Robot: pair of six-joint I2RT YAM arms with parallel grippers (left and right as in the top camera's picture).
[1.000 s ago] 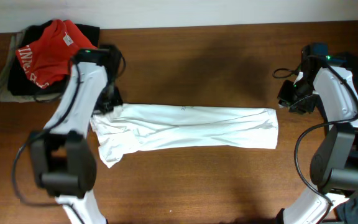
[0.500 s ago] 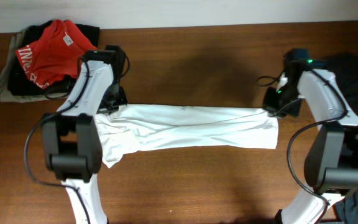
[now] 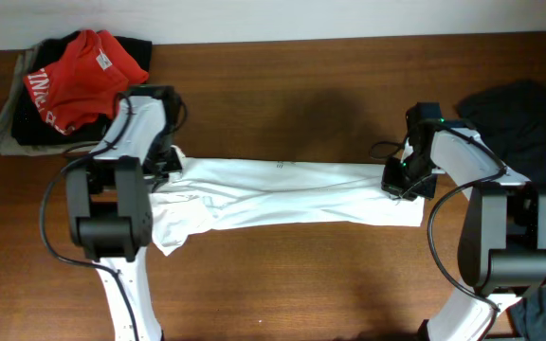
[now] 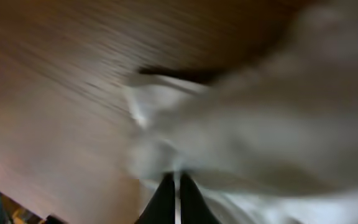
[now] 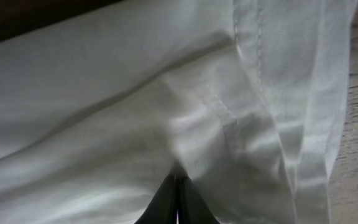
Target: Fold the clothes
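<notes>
At the far left of the table (image 3: 292,284), a red garment (image 3: 79,66) lies on a heap of dark clothes (image 3: 12,128). It is well apart from the job.

Just to the right of it, the left gripper (image 3: 167,163) sits on the left end of the white T-shirt (image 3: 292,194). Its wrist view is very blurry, but the two fingers (image 4: 165,200) look pressed together on a little bunch of white cloth.

The shirt lies across the middle of the table as one long, flat strip. Its left end is crumpled and hangs lower than the rest.

At the right end, the right gripper (image 3: 398,182) is down on the middle of that end of the shirt. Its fingers (image 5: 166,208) are pinched shut on a small fold near the hem seam. Past it, a black garment (image 3: 529,114) lies at the table's right edge.

I think the next step is to lift one end and bring it over to the other. Each pinch looks small, so the thin cloth could slip out. A gripper may hold only the top layer, and then the strip would fall open. The messy left end could make the fold crooked. If one arm pulls harder, the shirt could slide or stretch.
</notes>
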